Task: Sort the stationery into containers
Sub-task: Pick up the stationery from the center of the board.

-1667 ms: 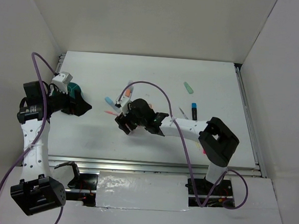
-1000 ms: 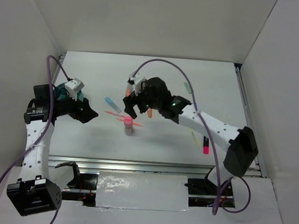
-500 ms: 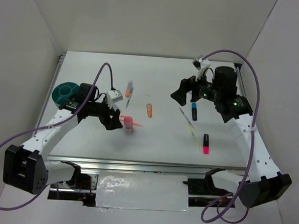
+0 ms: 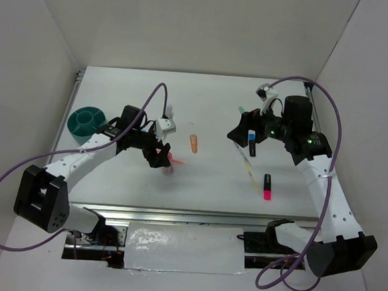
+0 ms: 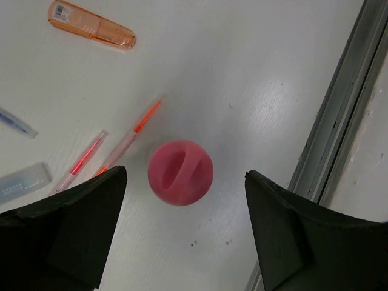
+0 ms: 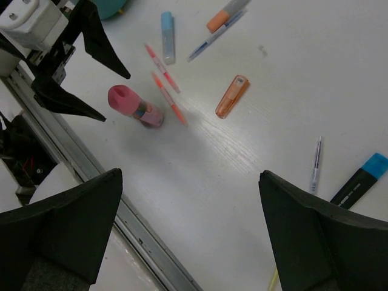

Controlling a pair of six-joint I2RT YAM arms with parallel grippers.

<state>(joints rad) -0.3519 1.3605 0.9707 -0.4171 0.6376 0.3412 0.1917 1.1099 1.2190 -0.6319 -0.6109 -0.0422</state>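
Observation:
A stubby pink-capped tube (image 5: 180, 172) stands upright on the white table (image 4: 211, 187). My left gripper (image 4: 161, 158) is open and hovers right above it, with the cap between the jaws in the left wrist view and nothing held. Two thin pink pens (image 5: 130, 138), an orange highlighter (image 5: 91, 24) and a pale blue marker (image 5: 21, 182) lie beside it. My right gripper (image 4: 238, 132) is open and empty, raised over the table's right half. The teal tub (image 4: 87, 121) stands at the far left. The right wrist view shows the tube (image 6: 134, 106) and the orange highlighter (image 6: 231, 96).
A blue highlighter (image 4: 252, 143), a yellow pen (image 4: 251, 171) and a pink-and-black highlighter (image 4: 268, 186) lie at the right. An orange-capped marker (image 6: 224, 15) and a thin pen (image 6: 316, 163) lie farther back. The metal rail (image 5: 339, 121) runs along the near edge.
My left gripper has moved right, from beside the pink-capped tube to directly over it. My right gripper has moved well to the right and up and stays open.

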